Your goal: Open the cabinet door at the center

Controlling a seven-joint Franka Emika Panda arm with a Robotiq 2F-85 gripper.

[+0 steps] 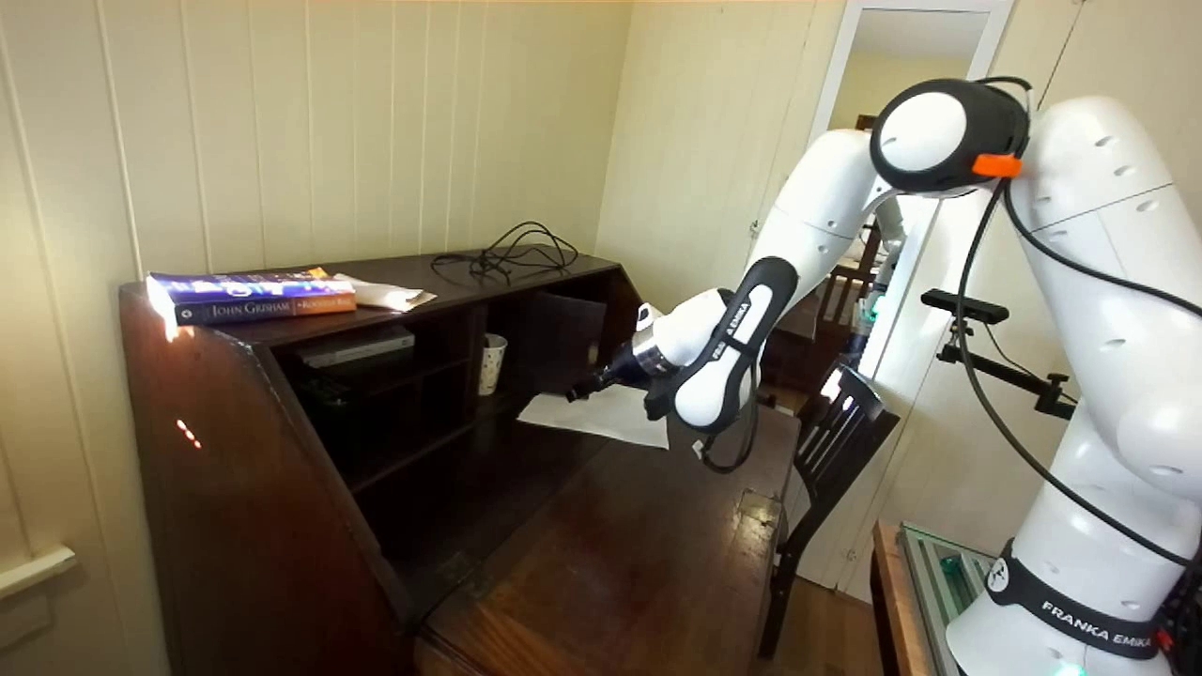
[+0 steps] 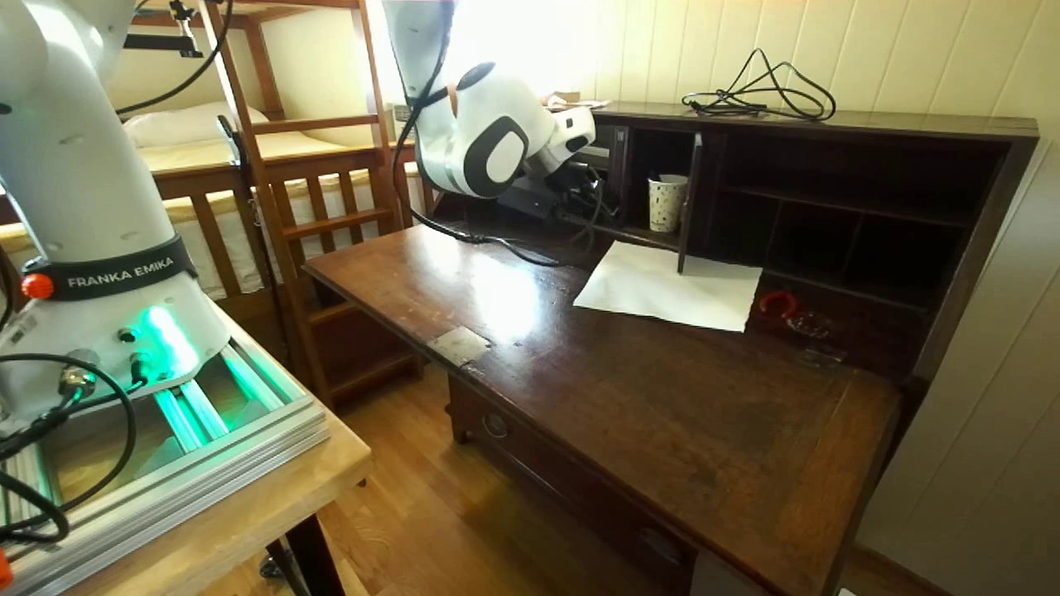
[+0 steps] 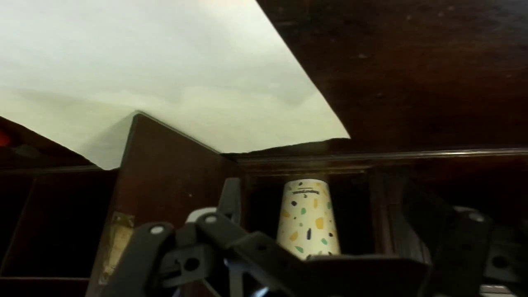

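Note:
The cabinet door (image 1: 562, 343) is a dark brown upright panel at the desk's centre compartment. It stands swung out, seen nearly edge-on in an exterior view (image 2: 691, 207). In the wrist view, which looks upside down, the door (image 3: 169, 173) stands at the left with a metal plate near its free edge. My gripper (image 3: 321, 202) is open, its fingers wide apart with nothing between them. One finger overlaps the door's inner face in that picture; I cannot tell whether they touch. In an exterior view my gripper (image 1: 580, 387) is in front of the door and compartment.
A speckled paper cup (image 2: 667, 204) stands inside the centre compartment. A white paper sheet (image 2: 671, 290) lies below the door on the desk flap (image 2: 662, 397). A book (image 1: 254, 296) and black cables (image 1: 507, 253) lie on the desk top. A chair (image 1: 836, 451) stands beside the desk.

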